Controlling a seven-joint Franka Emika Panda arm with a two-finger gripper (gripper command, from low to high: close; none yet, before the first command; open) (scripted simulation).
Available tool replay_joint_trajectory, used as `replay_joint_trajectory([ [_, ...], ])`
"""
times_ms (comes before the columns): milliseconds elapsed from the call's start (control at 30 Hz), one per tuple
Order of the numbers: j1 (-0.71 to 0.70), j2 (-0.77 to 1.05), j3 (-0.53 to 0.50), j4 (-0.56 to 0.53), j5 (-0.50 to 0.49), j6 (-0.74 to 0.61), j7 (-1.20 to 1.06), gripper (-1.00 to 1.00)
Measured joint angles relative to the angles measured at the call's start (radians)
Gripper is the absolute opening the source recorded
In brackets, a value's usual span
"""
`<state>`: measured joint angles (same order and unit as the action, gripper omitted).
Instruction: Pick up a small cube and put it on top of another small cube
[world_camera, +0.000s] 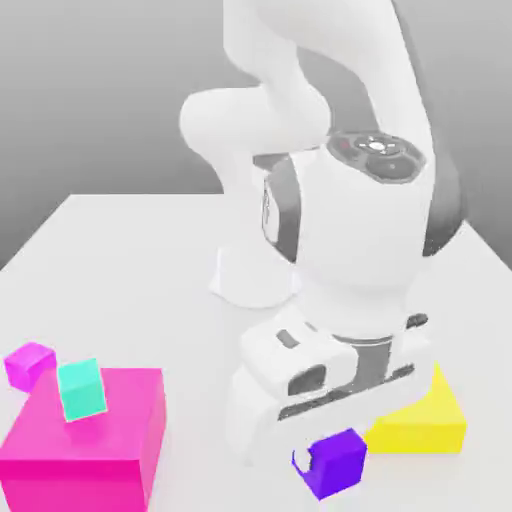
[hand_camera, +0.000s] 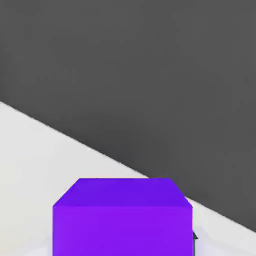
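We see white table (world_camera: 120, 250) holding all blocks. Big pink block (world_camera: 90, 445) carries teal cube (world_camera: 81, 389) on top; small magenta cube (world_camera: 28, 364) sits beside it. Yellow block (world_camera: 420, 420) near our arm. Our gripper (world_camera: 318, 462) squeezes tight on small purple cube (world_camera: 335, 463), by yellow block, so we can lift it. We guess stacking comes next.

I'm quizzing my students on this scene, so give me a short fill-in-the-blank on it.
1. The gripper is shut on the small ____ cube.
2. The teal cube sits on the big ____ block.
3. The yellow block lies on the exterior view's ____ side.

Missing words: purple; pink; right
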<state>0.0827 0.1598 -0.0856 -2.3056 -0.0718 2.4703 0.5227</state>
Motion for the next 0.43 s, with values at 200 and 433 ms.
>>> replay_joint_trajectory([
  [200, -0.289, -0.227, -0.152, -0.145, 0.034, -0.084, 0.041, -1.0],
  [433, -0.299, -0.136, -0.155, -0.204, 0.087, 0.061, 0.012, 1.0],
])
